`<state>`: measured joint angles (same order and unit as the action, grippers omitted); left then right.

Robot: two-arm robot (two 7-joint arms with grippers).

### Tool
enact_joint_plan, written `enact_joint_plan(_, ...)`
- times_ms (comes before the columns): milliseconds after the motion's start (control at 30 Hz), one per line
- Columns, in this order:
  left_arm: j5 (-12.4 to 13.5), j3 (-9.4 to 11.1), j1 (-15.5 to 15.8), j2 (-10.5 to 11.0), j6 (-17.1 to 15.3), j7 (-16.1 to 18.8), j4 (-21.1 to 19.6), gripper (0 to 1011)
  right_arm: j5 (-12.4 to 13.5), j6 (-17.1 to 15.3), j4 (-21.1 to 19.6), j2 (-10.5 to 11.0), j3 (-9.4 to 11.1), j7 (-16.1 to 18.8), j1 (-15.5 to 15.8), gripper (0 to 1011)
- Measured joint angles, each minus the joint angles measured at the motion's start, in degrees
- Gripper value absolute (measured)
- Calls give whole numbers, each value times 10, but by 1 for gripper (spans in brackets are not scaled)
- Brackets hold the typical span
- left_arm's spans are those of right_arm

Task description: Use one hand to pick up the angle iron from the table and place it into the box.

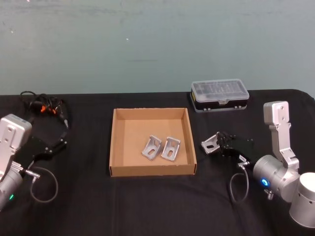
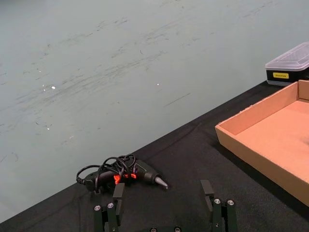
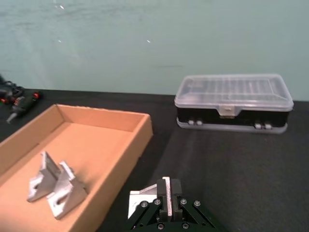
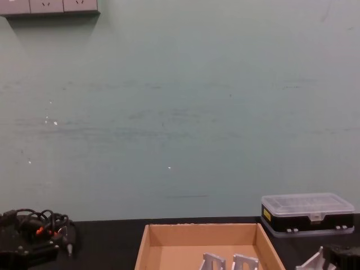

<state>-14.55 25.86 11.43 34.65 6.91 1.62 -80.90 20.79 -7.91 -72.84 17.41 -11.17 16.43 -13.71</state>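
The tan cardboard box (image 1: 132, 133) lies mid-table with two silver angle irons (image 1: 152, 147) (image 1: 171, 148) side by side on its floor. Just outside its right wall, my right gripper (image 1: 216, 144) is shut on a third angle iron (image 1: 210, 143); the right wrist view shows that bracket (image 3: 140, 199) pinched between the fingers (image 3: 167, 195), close to the box's wall (image 3: 141, 137). The chest view shows it too (image 4: 313, 262), low at the right. My left gripper (image 2: 164, 208) rests open over the black table (image 1: 147, 201) at the left, holding nothing.
A black plastic case with a clear lid (image 1: 219, 94) stands behind the right gripper. A tangle of black cables with orange bits (image 1: 45, 106) lies at the far left, ahead of the left gripper. Bare tabletop stretches in front of the box.
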Motion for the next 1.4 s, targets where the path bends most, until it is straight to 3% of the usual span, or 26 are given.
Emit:
enact_joint_plan(433, 0, 0, 0, 0, 0, 0, 0, 1000, 15, 29, -28, 8, -5, 31, -7, 60)
enact_joint_plan(700, 0, 0, 0, 0, 0, 0, 0, 1000, 14, 54, -21, 8, -29, 58, -36, 60)
enact_joint_plan(1133, 0, 0, 0, 0, 0, 0, 0, 1000, 1, 84, 49, -15, -92, 109, -109, 60)
enact_joint_plan(1400, 0, 0, 0, 0, 0, 0, 0, 1000, -13, 103, 119, -43, -126, 124, -158, 60)
